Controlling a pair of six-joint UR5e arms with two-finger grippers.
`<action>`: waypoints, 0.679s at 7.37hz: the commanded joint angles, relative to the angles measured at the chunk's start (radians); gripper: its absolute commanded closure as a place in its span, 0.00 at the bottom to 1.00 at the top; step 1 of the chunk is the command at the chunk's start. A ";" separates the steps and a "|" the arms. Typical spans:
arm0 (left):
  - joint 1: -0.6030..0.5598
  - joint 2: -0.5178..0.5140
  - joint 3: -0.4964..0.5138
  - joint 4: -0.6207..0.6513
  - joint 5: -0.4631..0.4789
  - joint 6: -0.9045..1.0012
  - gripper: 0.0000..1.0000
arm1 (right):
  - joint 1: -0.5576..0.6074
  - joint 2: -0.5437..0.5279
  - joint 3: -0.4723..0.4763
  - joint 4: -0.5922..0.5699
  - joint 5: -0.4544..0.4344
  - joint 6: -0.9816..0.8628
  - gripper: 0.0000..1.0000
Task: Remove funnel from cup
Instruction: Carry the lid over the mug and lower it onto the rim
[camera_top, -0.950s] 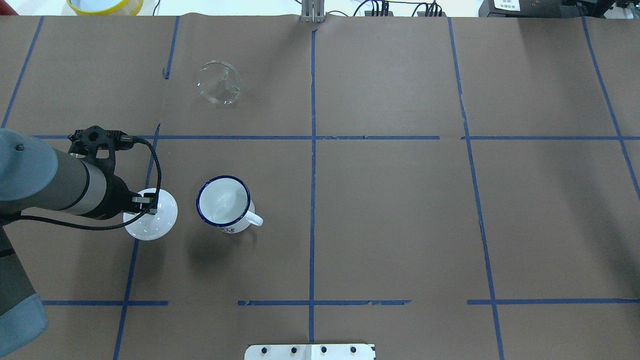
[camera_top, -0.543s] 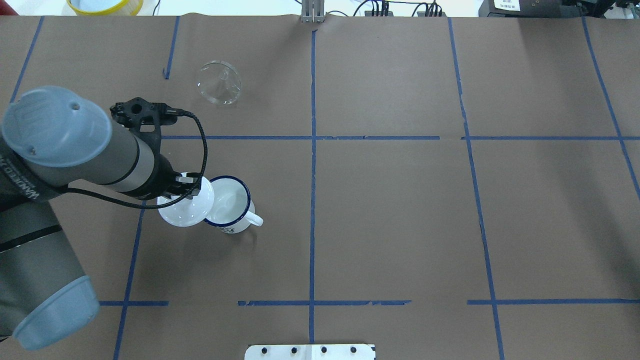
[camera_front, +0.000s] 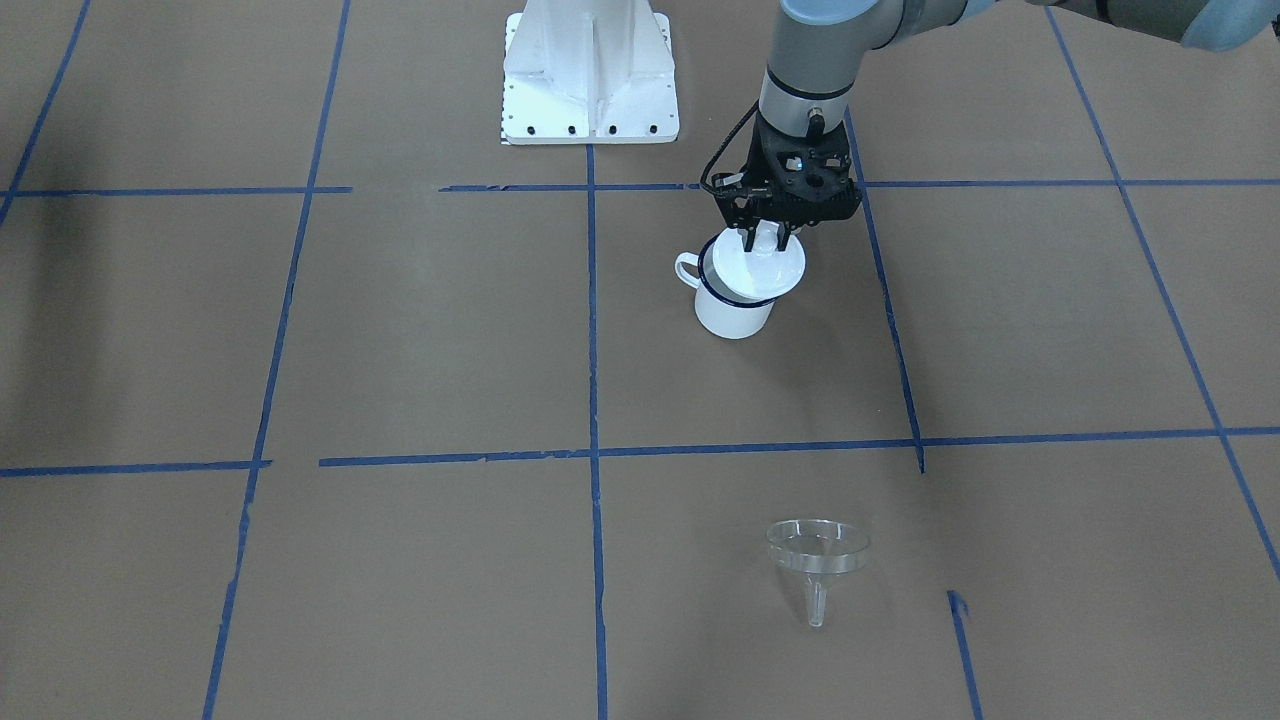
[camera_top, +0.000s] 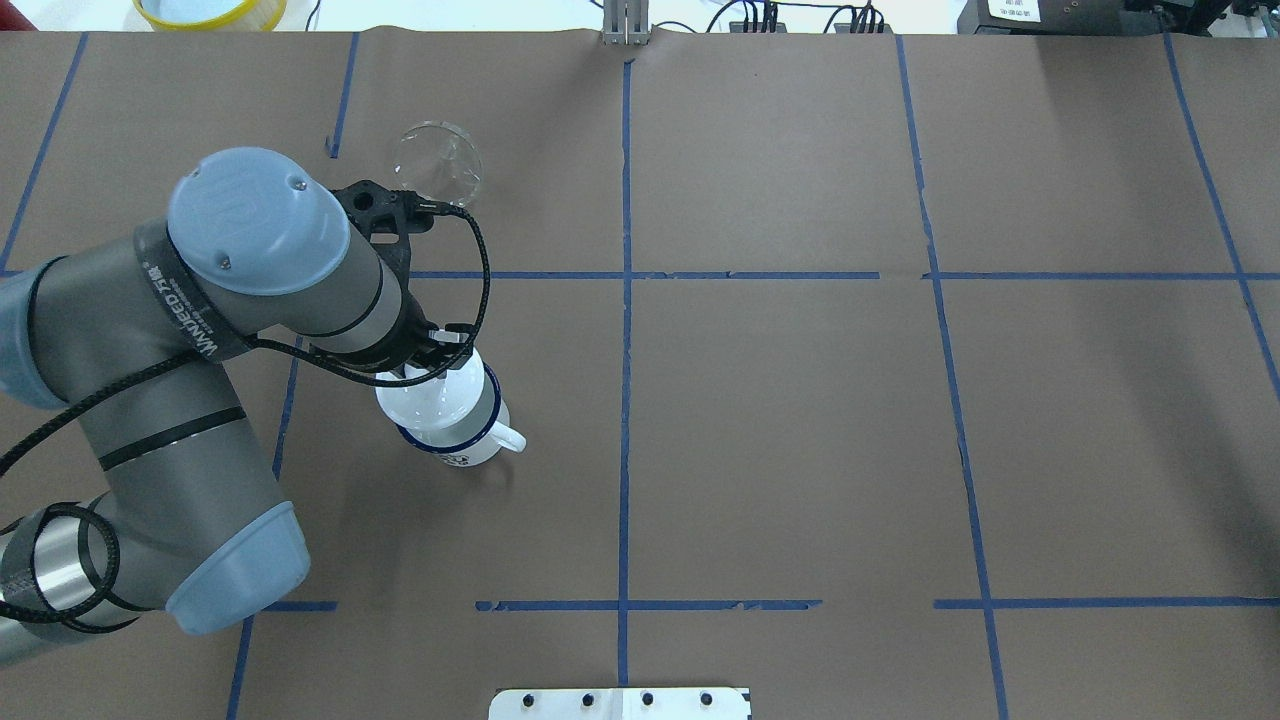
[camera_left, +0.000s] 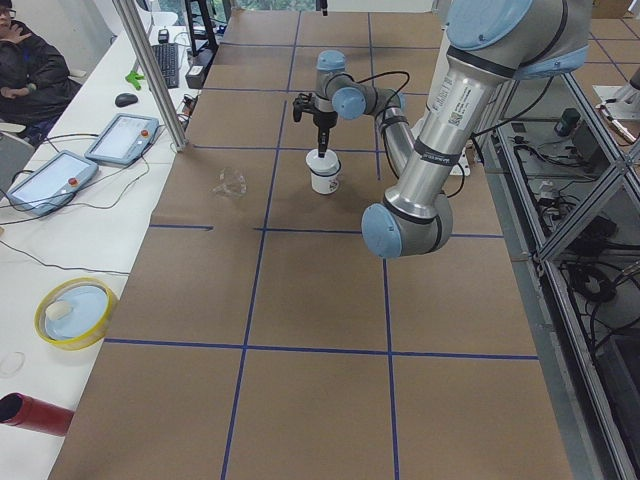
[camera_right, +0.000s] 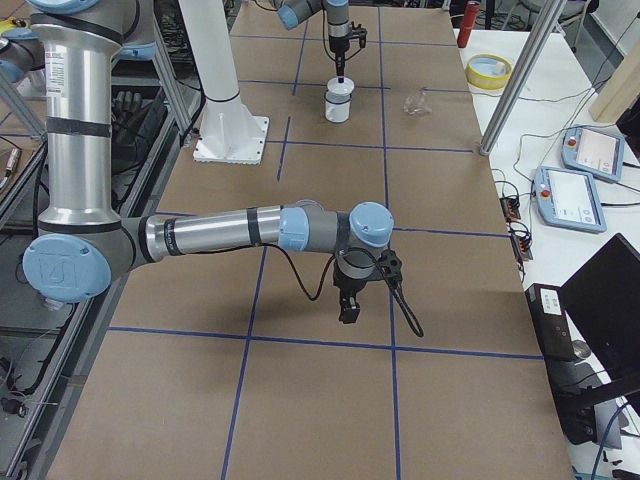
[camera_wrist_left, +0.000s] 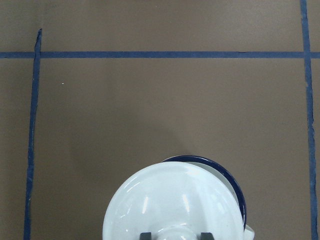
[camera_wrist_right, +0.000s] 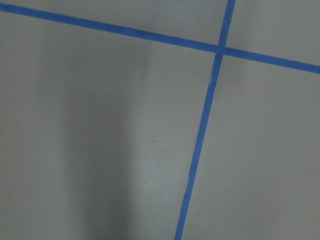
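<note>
The cup (camera_top: 478, 440) is a white enamel mug with a dark blue rim, standing left of the table's middle; it also shows in the front view (camera_front: 735, 312). My left gripper (camera_top: 437, 366) is shut on the knob of a white domed lid (camera_top: 428, 400) and holds it over the cup's mouth, slightly off centre; the wrist view shows the lid (camera_wrist_left: 175, 200) covering most of the blue rim (camera_wrist_left: 233, 181). The clear funnel (camera_top: 437, 165) (camera_front: 817, 548) lies apart on the table, beyond the cup. My right gripper (camera_right: 347, 310) hangs over bare table; I cannot tell whether it is open or shut.
The robot's white base plate (camera_front: 590, 75) is at the near table edge. A yellow-rimmed bowl (camera_top: 210, 10) and a metal post (camera_left: 150, 70) stand at the far edge. Blue tape lines cross the brown paper.
My left arm has carried the lid to the right, from beside the cup to over its mouth. The funnel and the cup have not moved.
</note>
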 joint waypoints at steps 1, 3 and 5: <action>0.007 -0.002 0.020 -0.014 0.000 0.000 1.00 | 0.000 0.000 0.000 0.000 0.000 0.000 0.00; 0.010 0.000 0.023 -0.014 -0.001 -0.002 1.00 | 0.000 0.002 0.000 0.000 0.000 0.000 0.00; 0.012 0.001 0.017 -0.014 -0.001 -0.002 1.00 | 0.000 0.000 0.000 0.000 0.000 0.000 0.00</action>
